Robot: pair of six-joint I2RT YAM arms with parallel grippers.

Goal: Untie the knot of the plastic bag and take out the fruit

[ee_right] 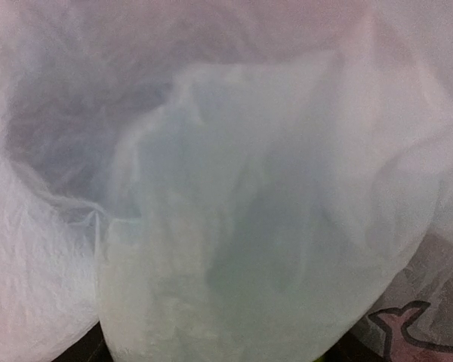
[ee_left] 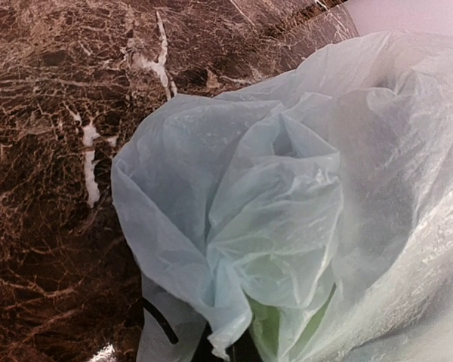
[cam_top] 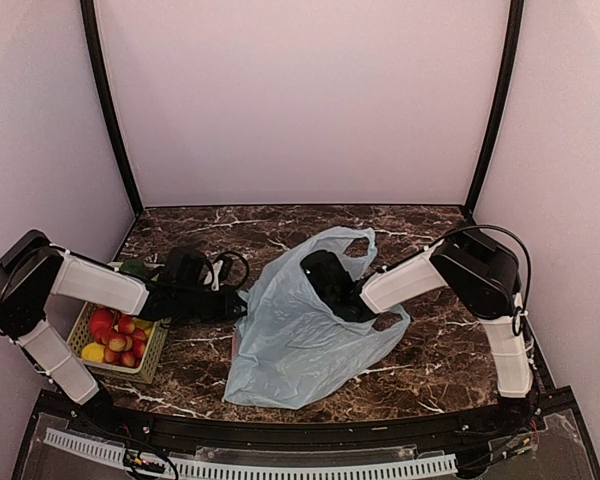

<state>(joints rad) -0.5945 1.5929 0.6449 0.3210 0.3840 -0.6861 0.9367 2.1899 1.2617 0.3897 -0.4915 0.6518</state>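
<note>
Left gripper (cam_top: 237,301) is pinched tight on a gathered fold of the thin, crinkly, translucent blue-green plastic bag (cam_top: 290,350), which lies slumped on the dark veined marble table (cam_top: 430,360). A smooth green fruit (ee_left: 270,332) shows through the film. Right gripper (cam_top: 320,275) sits at the bag's mouth, and its jaws are apart.

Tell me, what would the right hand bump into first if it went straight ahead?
The plastic bag. The right hand seems to point into the bag's folds, and pale crinkly plastic fills its wrist view straight ahead, very close. What lies behind that layer cannot be told.
</note>
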